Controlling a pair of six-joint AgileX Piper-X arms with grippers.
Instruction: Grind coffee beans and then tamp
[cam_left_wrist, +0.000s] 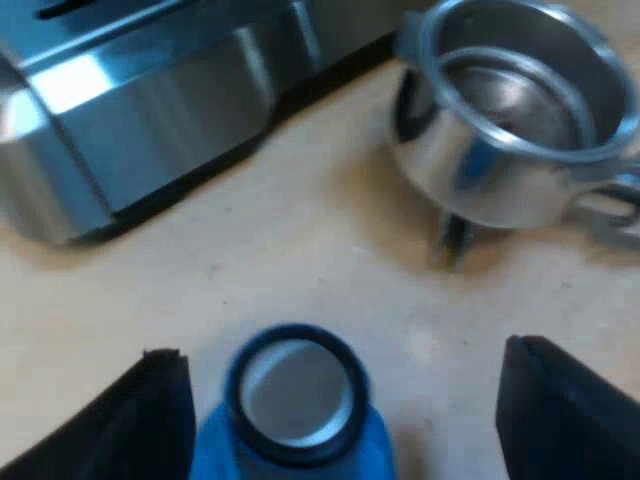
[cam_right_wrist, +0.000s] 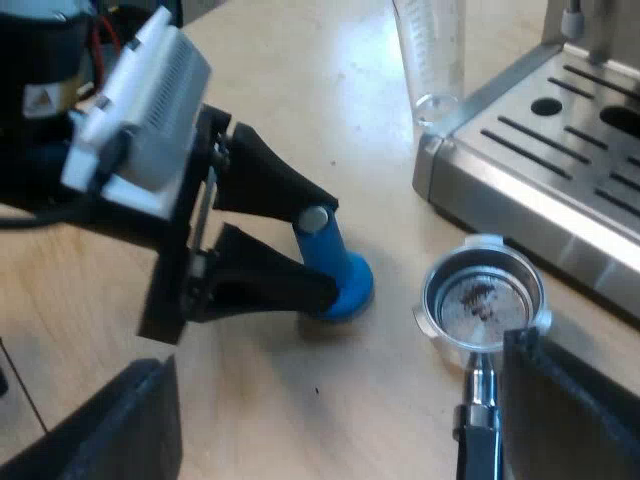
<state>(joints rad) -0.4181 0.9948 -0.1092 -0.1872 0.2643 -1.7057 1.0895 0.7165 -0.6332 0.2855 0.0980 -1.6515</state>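
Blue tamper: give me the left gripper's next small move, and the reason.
Probably lower the left gripper further over the blue tamper: it stands upright below and between the open fingers, which sit wide on either side of it, and the metal holder lies loose on the table close by, basket up.

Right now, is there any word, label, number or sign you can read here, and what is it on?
No text is legible.
Measuring glass: printed scale marks, too blurred to read.
Left arm's sticker: a triangle sign, wording too small to read.
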